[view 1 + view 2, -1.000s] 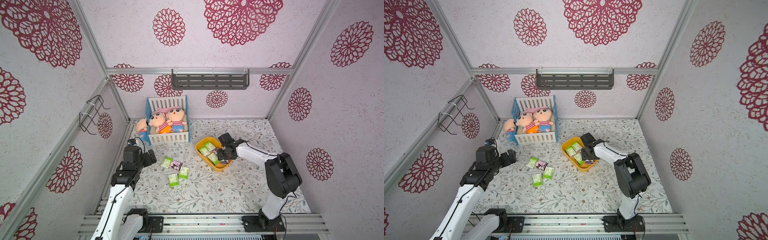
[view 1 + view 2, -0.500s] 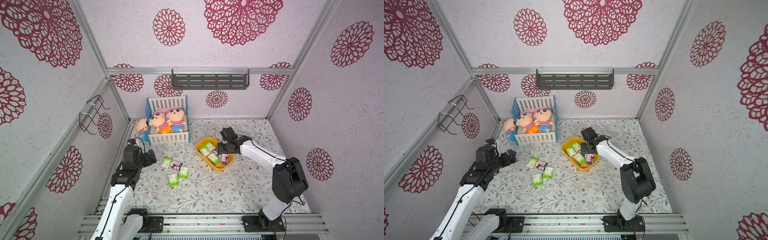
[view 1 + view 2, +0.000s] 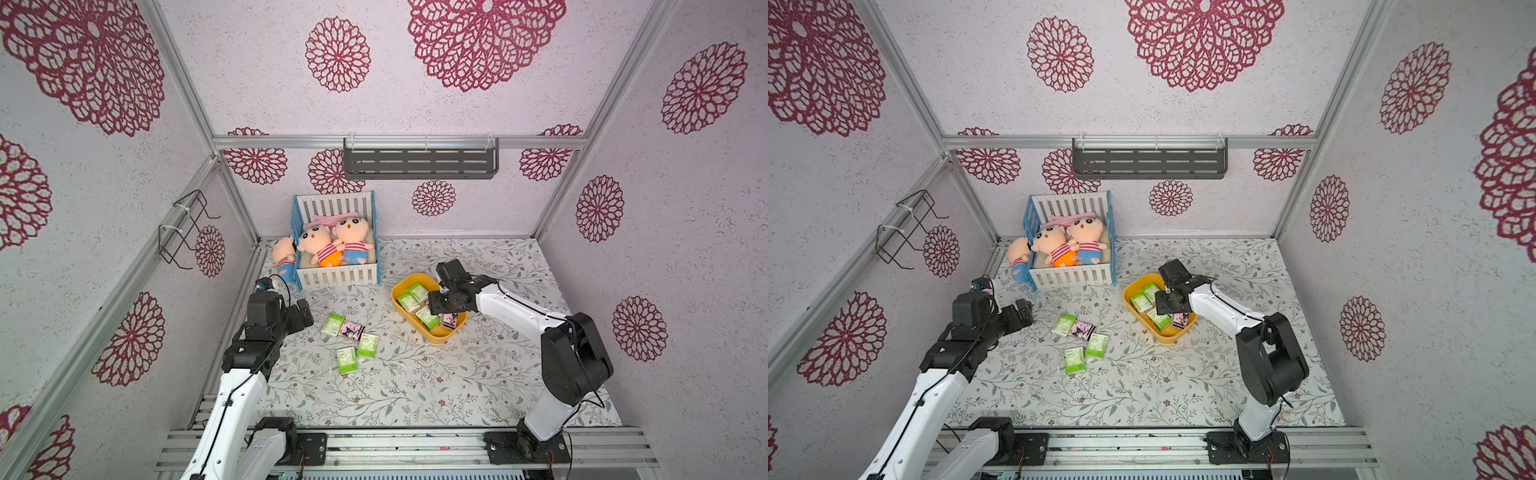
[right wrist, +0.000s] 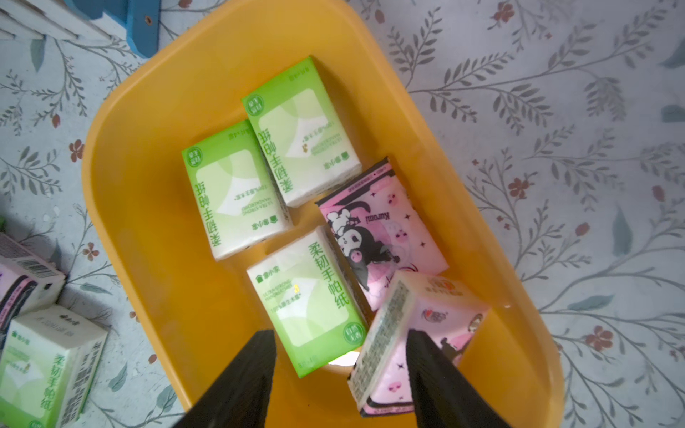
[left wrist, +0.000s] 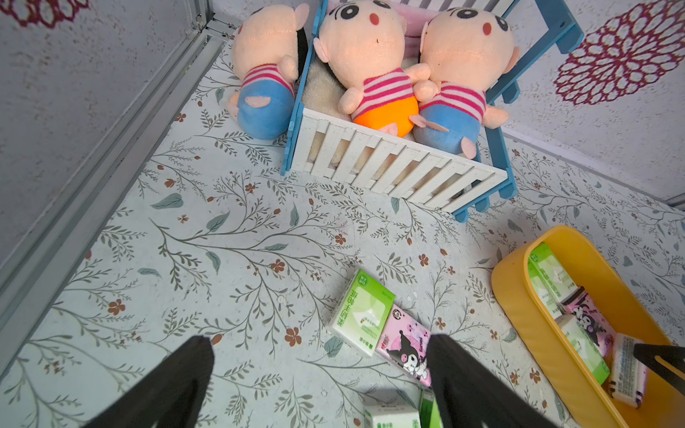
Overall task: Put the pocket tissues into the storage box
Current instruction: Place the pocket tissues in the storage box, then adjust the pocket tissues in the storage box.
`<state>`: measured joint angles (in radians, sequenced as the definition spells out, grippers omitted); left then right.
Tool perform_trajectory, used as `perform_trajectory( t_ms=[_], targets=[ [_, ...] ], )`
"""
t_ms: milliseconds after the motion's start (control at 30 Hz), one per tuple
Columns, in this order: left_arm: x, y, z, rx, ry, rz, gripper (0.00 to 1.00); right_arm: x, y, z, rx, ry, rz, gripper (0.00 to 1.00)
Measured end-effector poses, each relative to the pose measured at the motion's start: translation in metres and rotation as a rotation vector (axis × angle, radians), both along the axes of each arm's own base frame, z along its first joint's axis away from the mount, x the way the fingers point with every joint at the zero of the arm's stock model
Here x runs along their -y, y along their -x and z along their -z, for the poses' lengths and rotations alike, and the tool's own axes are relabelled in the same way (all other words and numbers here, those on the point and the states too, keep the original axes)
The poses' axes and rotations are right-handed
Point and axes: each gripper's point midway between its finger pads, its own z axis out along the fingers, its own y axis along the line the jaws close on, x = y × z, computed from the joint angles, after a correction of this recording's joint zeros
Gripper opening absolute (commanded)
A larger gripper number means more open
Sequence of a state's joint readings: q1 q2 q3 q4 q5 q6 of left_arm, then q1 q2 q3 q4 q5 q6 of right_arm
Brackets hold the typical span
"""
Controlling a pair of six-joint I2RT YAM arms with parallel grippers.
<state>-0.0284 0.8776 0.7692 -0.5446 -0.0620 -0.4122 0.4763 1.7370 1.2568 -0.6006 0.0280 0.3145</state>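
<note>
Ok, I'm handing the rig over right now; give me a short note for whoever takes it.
Left gripper: jaws open, empty, above the table by the loose packets.
Right gripper: jaws open, empty, over the storage box.
Done: five tissue packets in the box, one pink packet tilted on edge.
To do: those four loose packets, three green, one pink.
</note>
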Motion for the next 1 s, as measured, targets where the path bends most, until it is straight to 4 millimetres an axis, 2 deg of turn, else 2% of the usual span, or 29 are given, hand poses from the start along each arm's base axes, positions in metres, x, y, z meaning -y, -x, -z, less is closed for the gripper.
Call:
perform_trajectory(
  t_ms=[300, 600, 833, 900, 1000],
  targets=[
    [0.001, 0.000, 0.000, 0.000, -0.001, 0.003, 0.97, -0.003, -0.002, 0.029, -0.048, 0.026, -0.004, 0.64],
    [0.001, 0.000, 0.000, 0.000, -0.003, 0.004, 0.97, 0.008, -0.002, 0.033, -0.044, 0.078, 0.024, 0.64],
    [0.001, 0.000, 0.000, 0.000, -0.003, 0.004, 0.97, 0.010, -0.002, 0.028, -0.037, 0.086, 0.028, 0.64],
    [0.002, 0.000, 0.000, 0.000, -0.003, 0.006, 0.97, 0.011, -0.003, 0.021, -0.028, 0.096, 0.026, 0.64],
    [0.003, 0.000, 0.000, 0.000, -0.003, 0.009, 0.97, 0.001, -0.005, 0.003, 0.015, 0.093, -0.008, 0.65]
  ],
)
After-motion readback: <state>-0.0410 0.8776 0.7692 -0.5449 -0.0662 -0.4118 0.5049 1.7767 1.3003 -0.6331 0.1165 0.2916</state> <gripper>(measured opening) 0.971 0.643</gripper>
